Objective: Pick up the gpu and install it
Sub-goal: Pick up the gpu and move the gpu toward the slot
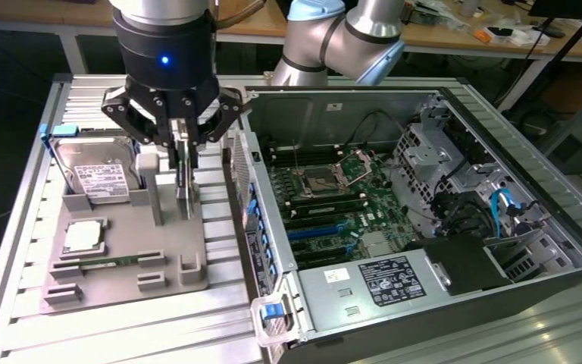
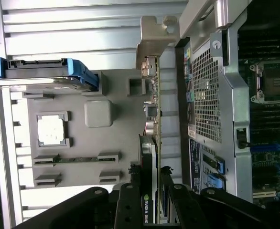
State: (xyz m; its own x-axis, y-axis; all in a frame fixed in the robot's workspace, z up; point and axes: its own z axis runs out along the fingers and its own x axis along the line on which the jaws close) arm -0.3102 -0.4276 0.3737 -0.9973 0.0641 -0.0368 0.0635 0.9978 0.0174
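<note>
Item: gpu (image 1: 184,189), thin card standing edge-on just beside computer case (image 1: 311,114); I judge it light, stiff, fragile; my gripper (image 1: 179,148) has jaws clamped across its upper edge.

My gripper (image 1: 183,163) is black, with a blue light glowing on its body. The gpu (image 2: 155,119) shows me a tan edge, a silver bracket and a black cover with a green logo. I see a plain grey tray (image 1: 109,292), a silver drive (image 1: 99,178) with a white label and a blue frame, a silver cpu (image 1: 84,236) and a green memory stick (image 1: 104,263). The table (image 1: 13,250) is silver, ribbed in stripes. The motherboard (image 1: 357,197) is green with blue slots. The case (image 1: 453,322) is black, its rear panel silver with dotted mesh.
</note>
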